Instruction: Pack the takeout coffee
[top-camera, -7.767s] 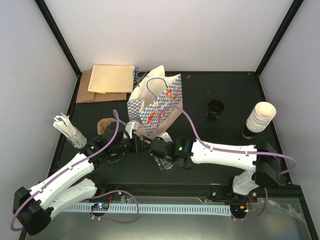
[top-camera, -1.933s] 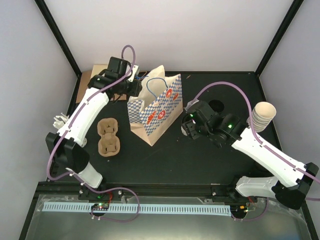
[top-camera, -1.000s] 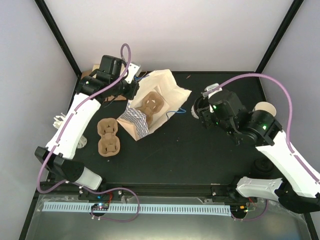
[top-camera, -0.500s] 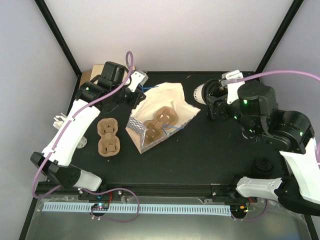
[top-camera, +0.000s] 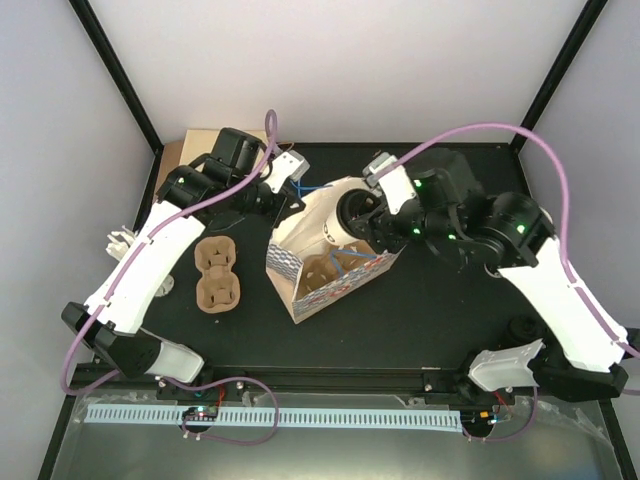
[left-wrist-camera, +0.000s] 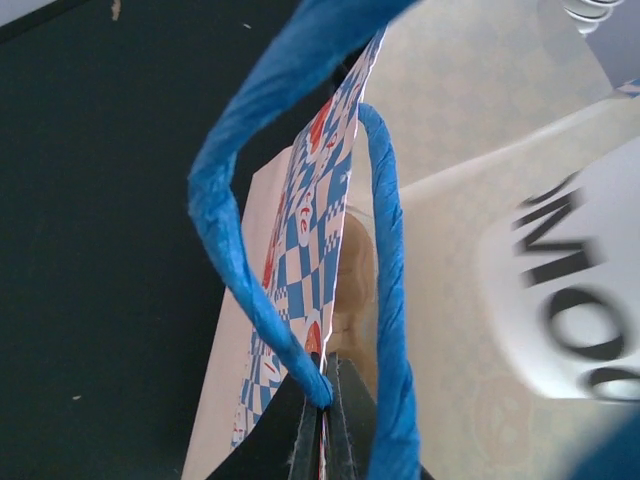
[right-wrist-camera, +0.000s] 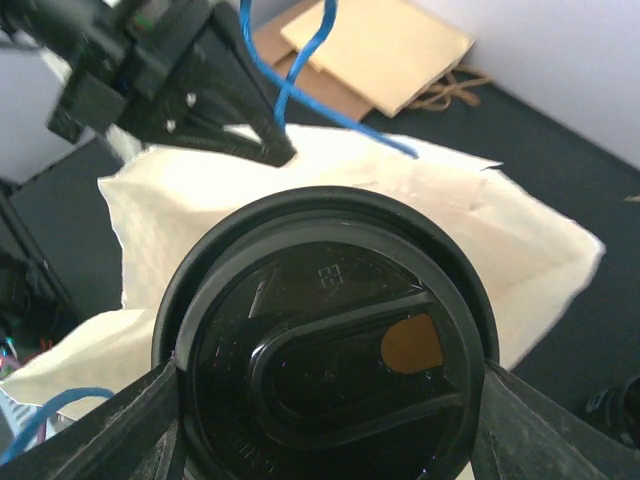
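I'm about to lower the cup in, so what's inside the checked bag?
A brown pulp cup carrier lies inside the bag, visible through its open mouth. The lidded cup at the mouth covers the rest of the interior, so anything else there cannot be seen.

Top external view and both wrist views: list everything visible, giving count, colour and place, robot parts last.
paper bag: one, blue-checked with blue handles, open and tilted, centre
takeout coffee cup: one, cream with black lid, at the bag's mouth
bagged cup carrier: one, brown, inside the bag
loose cup carrier: one, brown, left of the bag
flat paper bags: two, tan, back left corner
white sticks: a bundle, left edge
table: one, black
left gripper: one, black, shut on the bag's handle
right gripper: one, black, closed around the cup
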